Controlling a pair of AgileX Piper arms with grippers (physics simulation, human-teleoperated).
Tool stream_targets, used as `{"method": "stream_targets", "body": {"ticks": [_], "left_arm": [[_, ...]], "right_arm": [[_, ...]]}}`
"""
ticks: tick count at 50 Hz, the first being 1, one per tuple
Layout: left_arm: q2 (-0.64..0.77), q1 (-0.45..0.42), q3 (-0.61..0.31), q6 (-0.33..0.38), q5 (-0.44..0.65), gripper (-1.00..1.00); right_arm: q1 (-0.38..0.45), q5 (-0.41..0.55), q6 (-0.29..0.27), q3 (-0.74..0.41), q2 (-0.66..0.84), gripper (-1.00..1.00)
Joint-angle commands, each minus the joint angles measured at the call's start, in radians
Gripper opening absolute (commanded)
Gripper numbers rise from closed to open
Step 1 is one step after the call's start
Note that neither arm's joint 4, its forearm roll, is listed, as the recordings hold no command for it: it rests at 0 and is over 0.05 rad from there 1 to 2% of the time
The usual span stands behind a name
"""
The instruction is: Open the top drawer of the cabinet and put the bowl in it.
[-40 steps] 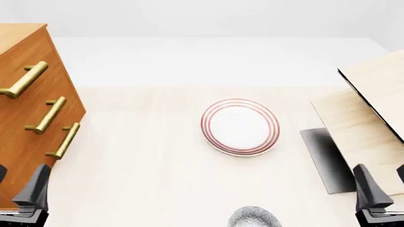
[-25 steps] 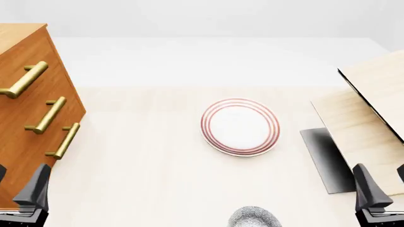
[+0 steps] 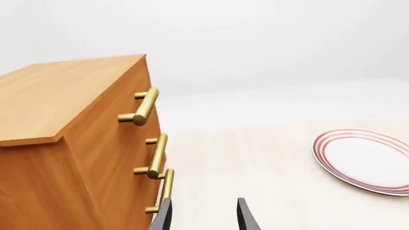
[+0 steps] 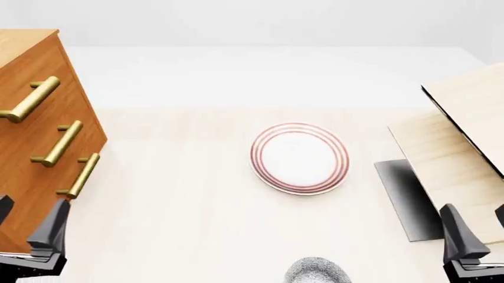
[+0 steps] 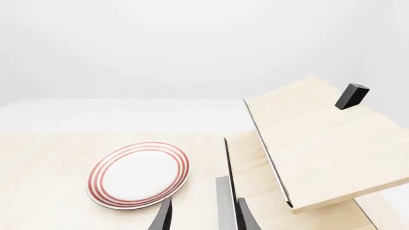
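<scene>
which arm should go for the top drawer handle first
Left, likely. The left gripper sits open right beside the cabinet, whose top drawer handle shows ahead in its wrist view. The right gripper is across the table by the pale boards.

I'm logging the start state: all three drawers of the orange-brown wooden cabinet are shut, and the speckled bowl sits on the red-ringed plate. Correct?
Not quite. In the front view the blue-grey speckled bowl sits on the table nearer the arms, apart from the white red-ringed plate, which is bare. The orange-brown wooden cabinet's drawers are shut.
</scene>
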Motion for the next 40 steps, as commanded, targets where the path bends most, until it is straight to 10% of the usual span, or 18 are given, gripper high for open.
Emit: {"method": "stream_targets", "body": {"ticks": [1,40], "left_arm": [[0.166,-0.025,-0.08,0.138,-0.035,1.0],[0.33,0.048,-0.241,0.77,0.073,1.0]], "right_arm": [[0.0,0.0,0.0,0.0,-0.001,1.0],[0.0,0.0,0.0,0.0,-0.001,1.0]]}}
